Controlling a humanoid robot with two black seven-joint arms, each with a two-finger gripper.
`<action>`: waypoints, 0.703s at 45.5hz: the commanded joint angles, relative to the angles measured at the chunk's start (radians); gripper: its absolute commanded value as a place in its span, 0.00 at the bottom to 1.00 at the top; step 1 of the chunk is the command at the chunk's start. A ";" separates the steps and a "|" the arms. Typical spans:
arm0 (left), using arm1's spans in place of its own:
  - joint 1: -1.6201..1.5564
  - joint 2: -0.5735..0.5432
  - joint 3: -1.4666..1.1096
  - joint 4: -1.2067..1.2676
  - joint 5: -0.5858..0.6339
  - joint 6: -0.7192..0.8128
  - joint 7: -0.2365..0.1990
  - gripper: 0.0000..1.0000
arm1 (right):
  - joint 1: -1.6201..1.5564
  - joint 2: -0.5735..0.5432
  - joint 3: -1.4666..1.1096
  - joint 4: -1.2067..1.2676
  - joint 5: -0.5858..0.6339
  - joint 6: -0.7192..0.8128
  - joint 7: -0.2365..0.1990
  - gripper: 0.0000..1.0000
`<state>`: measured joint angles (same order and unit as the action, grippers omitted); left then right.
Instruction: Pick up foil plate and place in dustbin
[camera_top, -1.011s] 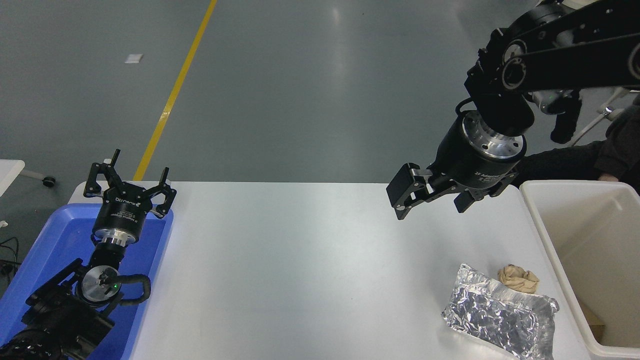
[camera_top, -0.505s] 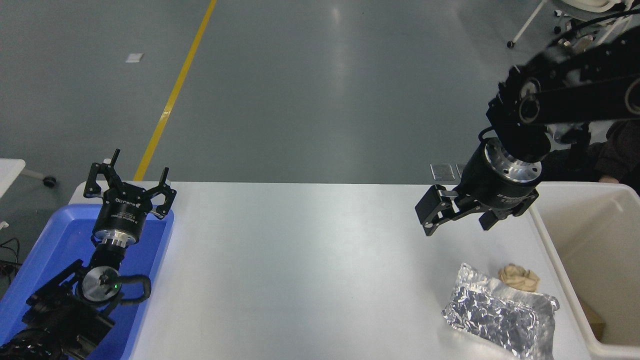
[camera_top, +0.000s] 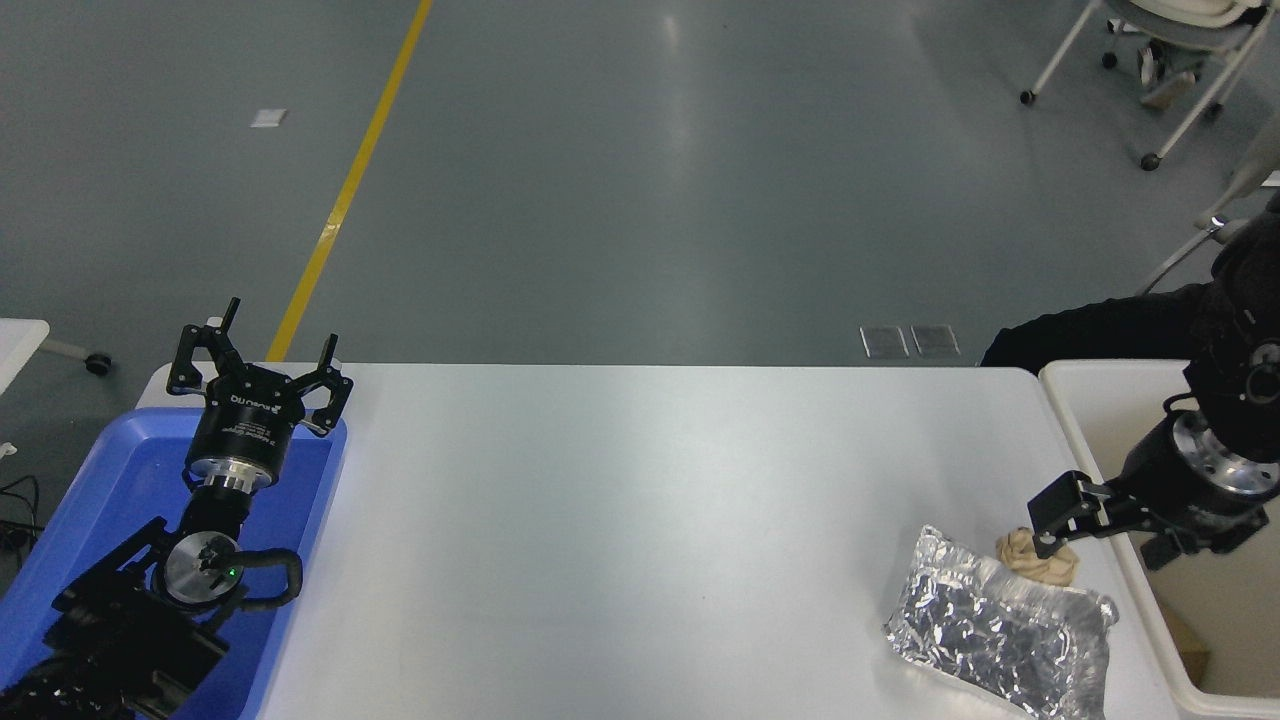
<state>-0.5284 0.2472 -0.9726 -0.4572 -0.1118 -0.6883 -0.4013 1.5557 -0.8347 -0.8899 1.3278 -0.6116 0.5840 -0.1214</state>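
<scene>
The foil plate (camera_top: 1003, 628) lies crinkled and shiny on the white table (camera_top: 640, 520), near its right end and close to the front edge. Touching the plate's far rim sits a small tan paper ball (camera_top: 1040, 556). Just right of the plate stands the dustbin (camera_top: 1090, 430), its cream wall rising along the table's right end, with what looks like a brown scrap low inside it, though little of that shows. The right gripper (camera_top: 1100, 520) hangs above the paper ball and the dustbin's near wall, just beyond the plate, fingers spread apart and holding nothing; one fingertip overlaps the paper ball in this view. Far to the plate's left, the left gripper (camera_top: 258, 375) is parked over a blue tray (camera_top: 90, 500), its fingers also apart.
</scene>
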 joint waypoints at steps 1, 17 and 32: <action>-0.001 0.000 0.000 0.000 0.001 0.000 0.001 1.00 | -0.275 -0.086 0.183 -0.091 -0.103 -0.042 0.000 1.00; -0.001 0.000 0.000 -0.001 0.001 0.000 0.001 1.00 | -0.568 0.005 0.405 -0.249 -0.097 -0.154 0.002 1.00; -0.001 0.001 0.002 0.000 0.000 0.000 0.001 1.00 | -0.658 0.043 0.456 -0.300 -0.089 -0.254 0.011 0.30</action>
<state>-0.5292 0.2474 -0.9717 -0.4577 -0.1107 -0.6888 -0.4003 0.9757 -0.8172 -0.4834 1.0699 -0.7020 0.3928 -0.1159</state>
